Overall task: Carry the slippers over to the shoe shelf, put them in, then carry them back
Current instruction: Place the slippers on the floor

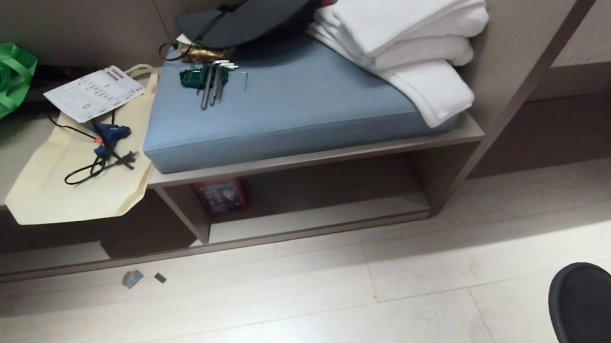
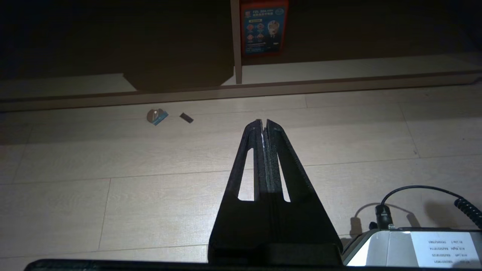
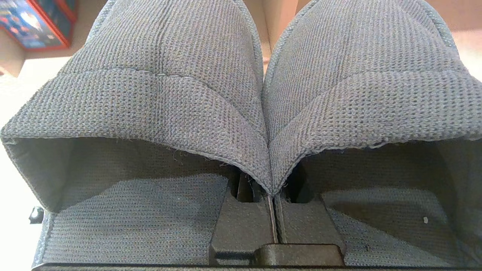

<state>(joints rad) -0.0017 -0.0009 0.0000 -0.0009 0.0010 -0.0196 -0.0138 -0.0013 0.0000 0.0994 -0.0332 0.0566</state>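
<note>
Pinching the slippers' (image 3: 241, 113) adjoining inner bands together lets the clenched right hand (image 3: 272, 195) carry both toward the shoe shelf (image 1: 314, 217) at once.

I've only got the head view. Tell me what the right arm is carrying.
Observer: The right gripper holds both slippers, jaws shut on their inner edges, which are pinched together.
Operator: Now report the other arm.
Observer: The left gripper is empty, jaws shut, over the floor.
Operator: Say how the pair sits.
Observer: Side by side and touching, toes pointing away from the wrist.
</note>
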